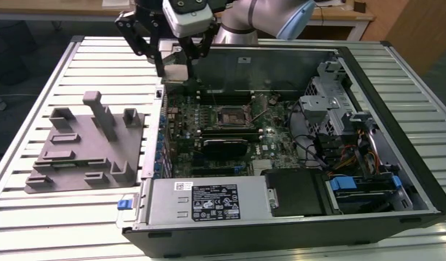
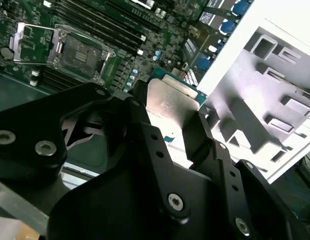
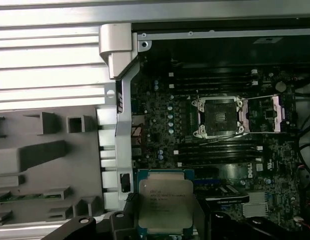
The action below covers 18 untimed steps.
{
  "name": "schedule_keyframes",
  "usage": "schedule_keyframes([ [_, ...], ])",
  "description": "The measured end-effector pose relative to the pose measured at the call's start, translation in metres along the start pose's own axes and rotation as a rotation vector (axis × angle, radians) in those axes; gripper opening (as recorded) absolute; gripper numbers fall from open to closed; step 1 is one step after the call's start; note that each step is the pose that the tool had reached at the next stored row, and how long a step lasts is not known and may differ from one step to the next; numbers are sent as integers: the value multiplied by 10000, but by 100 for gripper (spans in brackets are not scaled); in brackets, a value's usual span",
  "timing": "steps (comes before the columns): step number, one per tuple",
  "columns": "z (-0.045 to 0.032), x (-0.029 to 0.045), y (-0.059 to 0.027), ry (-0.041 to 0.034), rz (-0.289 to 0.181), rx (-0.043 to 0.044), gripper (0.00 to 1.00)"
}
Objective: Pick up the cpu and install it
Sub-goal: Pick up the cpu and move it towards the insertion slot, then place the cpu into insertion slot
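Carry step, not installed yet. Gripper (image 1: 175, 65) is clamped on the cpu (image 3: 165, 205) by two opposite edges. The chip hangs over the motherboard's edge, just inside the case wall (image 3: 123, 125) by the grey fixture block (image 1: 78, 147) and well apart from the socket (image 3: 218, 116). Socket looks empty, load plate (image 3: 272, 115) flipped open. My read: seating needs the chip squared over the socket and lowered flat.

The arm (image 1: 270, 19) enters at the top of the exterior view, its wrist bent downward and the tool (image 1: 175, 69) hanging raised. Its black fingers (image 2: 197, 137) clamp opposite edges of the cpu (image 3: 165, 207), seemingly level.
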State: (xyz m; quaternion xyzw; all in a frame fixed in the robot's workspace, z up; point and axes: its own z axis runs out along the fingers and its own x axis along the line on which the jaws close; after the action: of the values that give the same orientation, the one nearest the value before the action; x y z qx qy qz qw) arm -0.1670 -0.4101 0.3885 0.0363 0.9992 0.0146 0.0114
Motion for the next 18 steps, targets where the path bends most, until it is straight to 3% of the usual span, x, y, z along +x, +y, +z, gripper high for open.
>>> schedule_keyframes([
  [18,31,-453,44,0,-1,0,53],
])
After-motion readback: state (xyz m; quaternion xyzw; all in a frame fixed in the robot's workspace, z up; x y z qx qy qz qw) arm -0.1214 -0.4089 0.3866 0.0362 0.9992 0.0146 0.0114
